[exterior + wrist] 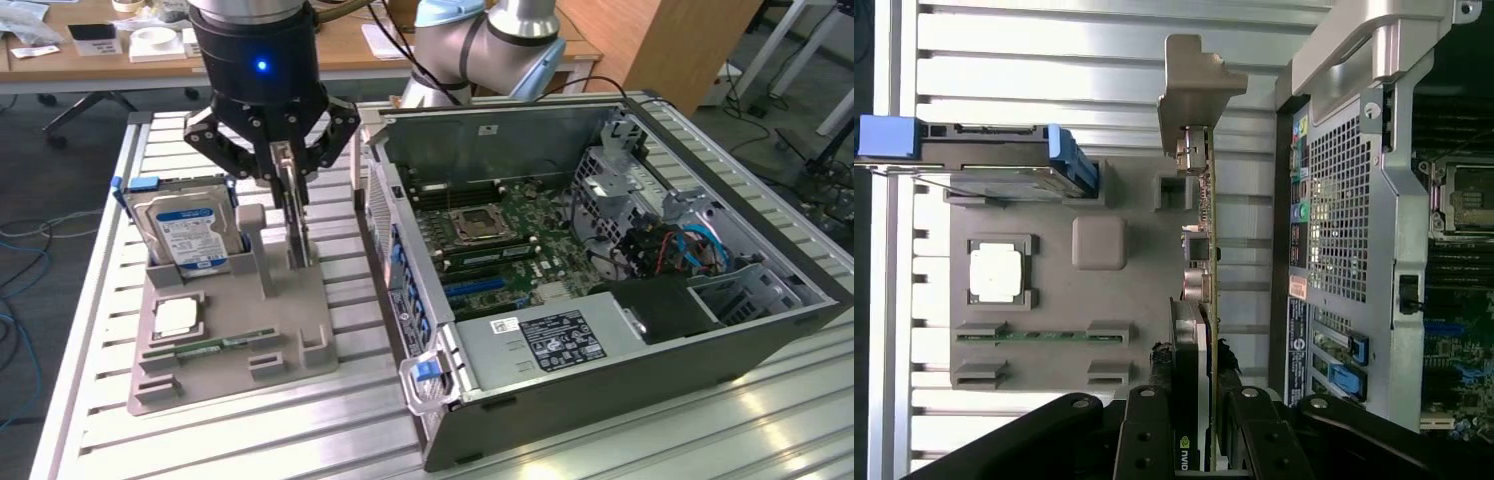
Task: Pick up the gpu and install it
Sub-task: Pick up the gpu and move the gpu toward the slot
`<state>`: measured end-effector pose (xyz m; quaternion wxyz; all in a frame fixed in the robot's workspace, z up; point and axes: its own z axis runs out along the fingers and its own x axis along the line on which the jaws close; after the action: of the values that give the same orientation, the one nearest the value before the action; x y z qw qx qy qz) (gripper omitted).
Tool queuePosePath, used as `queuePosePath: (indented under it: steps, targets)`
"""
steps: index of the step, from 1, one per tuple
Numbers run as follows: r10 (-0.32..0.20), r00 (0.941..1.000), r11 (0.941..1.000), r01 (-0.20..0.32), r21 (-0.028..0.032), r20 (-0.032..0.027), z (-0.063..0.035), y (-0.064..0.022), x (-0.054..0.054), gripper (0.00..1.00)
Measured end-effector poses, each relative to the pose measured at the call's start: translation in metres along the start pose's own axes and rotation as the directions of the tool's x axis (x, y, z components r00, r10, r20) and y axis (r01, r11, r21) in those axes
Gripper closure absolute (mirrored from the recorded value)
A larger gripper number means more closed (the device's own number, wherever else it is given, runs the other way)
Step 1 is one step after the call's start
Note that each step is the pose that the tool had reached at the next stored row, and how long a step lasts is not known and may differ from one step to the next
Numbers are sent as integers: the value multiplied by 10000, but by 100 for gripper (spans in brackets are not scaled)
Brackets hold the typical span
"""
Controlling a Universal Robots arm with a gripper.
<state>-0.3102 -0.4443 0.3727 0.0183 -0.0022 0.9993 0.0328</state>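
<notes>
— Gripper (288,190)?
— Clamped on the gpu (1206,250), upright in the gray holder (227,370) beside the open computer case (574,420).
— Writing?
— Blue hard-drive label (187,235), power-supply sticker (558,340) (both unreadable).

The arm (497,40) is being shown as a run of silver-grey tubes, with pale blue caps (447,12) being worn at the joints. A black cylindrical wrist housing (260,45) is being seen under a silver collar, and a small blue light (262,66) is being displayed on its front. The tool (288,190) is being presented as black linkage bars (214,135) spread to either side, with black fingers (283,165) between them; round pin heads (1144,394) are being shown on the bars in the wrist view.
</notes>
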Motion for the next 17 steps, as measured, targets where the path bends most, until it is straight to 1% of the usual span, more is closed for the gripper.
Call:
queuePosePath:
  steps: [10,17]
  targets:
    - [0,10000,10000,0,-1,0,-128,8,-5,73]
    - [0,10000,10000,0,0,0,-237,16,-9,73]
